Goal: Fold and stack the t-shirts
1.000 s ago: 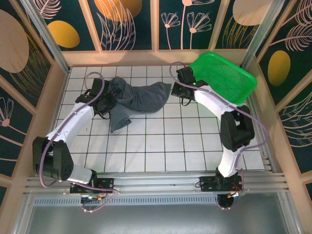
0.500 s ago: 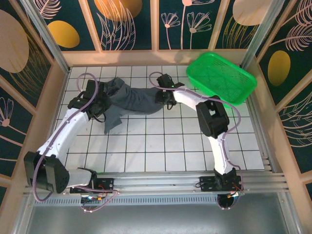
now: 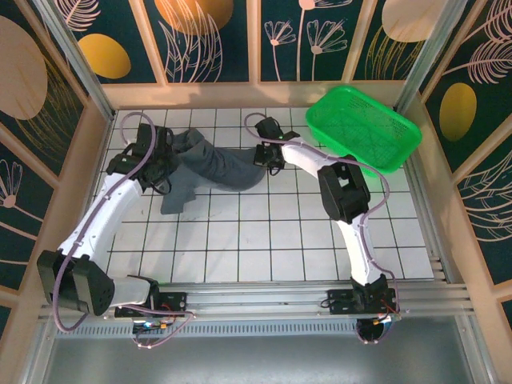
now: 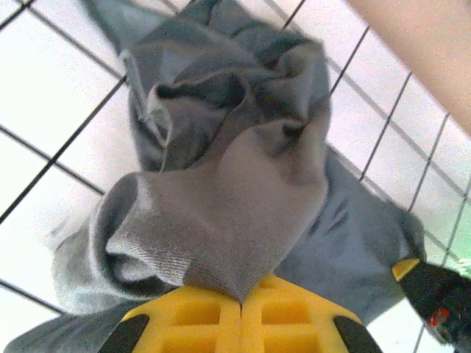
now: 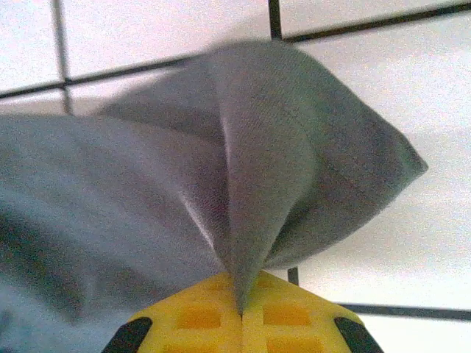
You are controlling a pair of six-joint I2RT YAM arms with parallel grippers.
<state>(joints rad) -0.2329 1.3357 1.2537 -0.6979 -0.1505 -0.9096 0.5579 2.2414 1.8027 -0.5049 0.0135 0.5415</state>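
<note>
Jaws both clamped on t-shirt (image 3: 214, 166): left jaws on bunched wad, right jaws on thin fold. Shirt lies crumpled between them, far side of surface (image 3: 264, 240). Risk: right pinch slips if pulled; left wad traps extra layers.

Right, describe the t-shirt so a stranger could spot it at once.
On the white tiled table, look toward the far side, left of the green mesh basket. The t-shirt is the crumpled slate blue-grey cloth stretched between the left gripper and right gripper; nothing else there is fabric.
</note>
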